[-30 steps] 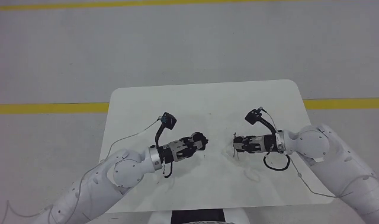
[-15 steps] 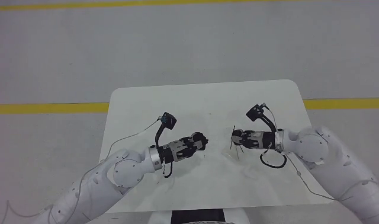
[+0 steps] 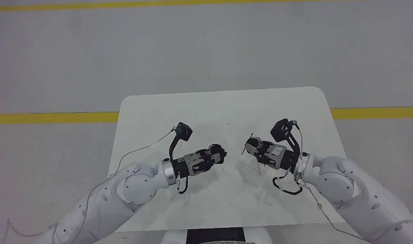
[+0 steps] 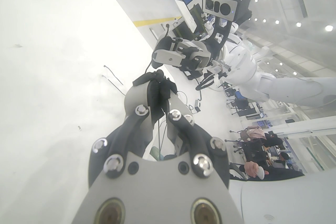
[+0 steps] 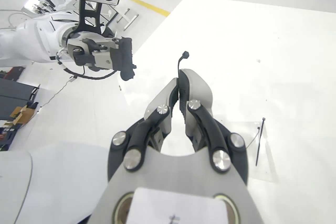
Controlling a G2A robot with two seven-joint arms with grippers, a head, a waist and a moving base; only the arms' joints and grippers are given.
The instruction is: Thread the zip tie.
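- Two grippers hang over the middle of the white table with rounded corners [image 3: 219,111]. Their tips face each other with a small gap between them.
- The left gripper [image 3: 221,155] is in the lower middle of the top view, a little to the left of the centre.
- Its jaws are pressed together, and the black pads [image 4: 157,83] touch each other. I cannot tell if anything is caught between them.
- The right gripper [image 3: 253,148] is just to the right of the centre in the top view.
- Its jaws are squeezed tight on the thin black plastic zip tie [image 5: 184,54].
- The zip tie sticks out past the tips of the right gripper. Its little square head is at the free end and bends a bit to one side.
- In the top view the zip tie [image 3: 247,144] looks like a thin dark line. It slants across the right gripper's tip, with its upper end leaning to the right.
- The zip tie is up in the air above the table. It does not touch the left gripper.
- Two spare zip ties [image 5: 258,142] lie flat on a clear plastic sheet [image 5: 267,170] on the table, near the right gripper. One is dark and straight. The other is paler and a little curved.
- The left wrist view also shows the spare zip ties [image 4: 113,76] lying side by side on the white top. The right gripper [image 4: 157,52] is above them and farther off.
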